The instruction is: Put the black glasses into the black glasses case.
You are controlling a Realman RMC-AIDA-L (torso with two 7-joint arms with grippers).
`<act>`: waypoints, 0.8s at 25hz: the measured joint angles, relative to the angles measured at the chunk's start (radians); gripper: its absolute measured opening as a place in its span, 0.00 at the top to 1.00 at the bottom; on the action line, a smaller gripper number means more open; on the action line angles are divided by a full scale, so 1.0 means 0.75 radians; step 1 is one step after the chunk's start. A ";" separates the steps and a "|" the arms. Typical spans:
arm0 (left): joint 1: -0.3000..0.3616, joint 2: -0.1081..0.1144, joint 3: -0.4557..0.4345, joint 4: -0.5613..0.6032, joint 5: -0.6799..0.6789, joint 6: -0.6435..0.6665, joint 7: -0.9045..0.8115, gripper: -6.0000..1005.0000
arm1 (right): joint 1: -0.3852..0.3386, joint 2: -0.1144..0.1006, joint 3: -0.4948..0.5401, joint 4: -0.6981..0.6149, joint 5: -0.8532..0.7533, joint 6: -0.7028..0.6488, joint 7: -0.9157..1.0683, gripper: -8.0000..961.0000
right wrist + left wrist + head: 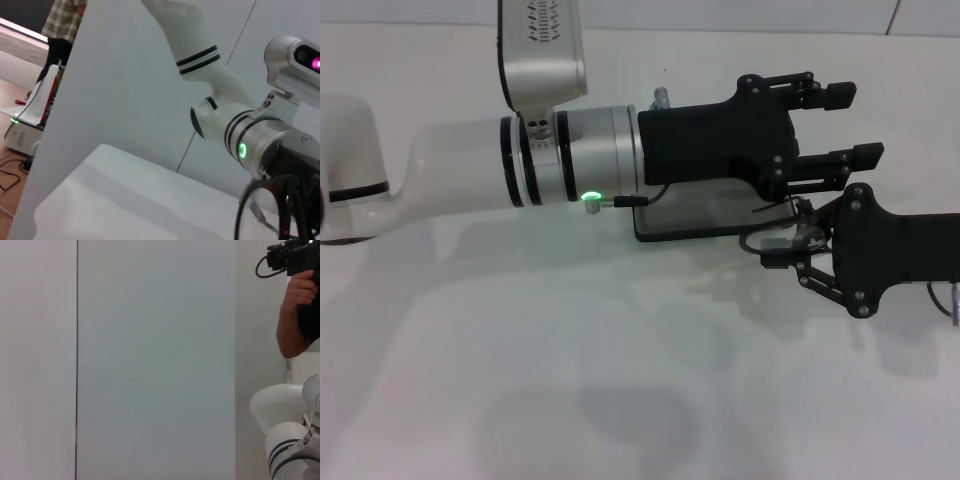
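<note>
The black glasses case lies on the white table at centre right, with its dark grey inside showing. Its far part is hidden under my left gripper, which reaches across from the left with its fingers spread open and empty. My right gripper comes in from the right, at the case's right end. It is shut on the black glasses, whose thin wire frame hangs just off the case's near right corner. The frame's rim also shows close up in the right wrist view. The left wrist view shows none of these.
The white table stretches out in front of the case. A small metal part sticks out from the far side of the left wrist. A person holding a camera stands beyond the table.
</note>
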 joint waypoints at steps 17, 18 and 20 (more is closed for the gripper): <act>0.195 0.009 -0.002 -0.068 -0.598 -0.052 0.057 0.32 | -0.057 0.043 -0.165 -0.210 -0.141 0.395 0.069 0.88; 0.213 0.011 -0.002 -0.070 -0.632 -0.052 0.055 0.32 | -0.073 0.042 -0.234 -0.267 -0.141 0.476 0.105 0.88; 0.241 0.015 -0.002 -0.073 -0.674 -0.053 0.050 0.32 | -0.106 0.042 -0.377 -0.370 -0.143 0.659 0.170 0.88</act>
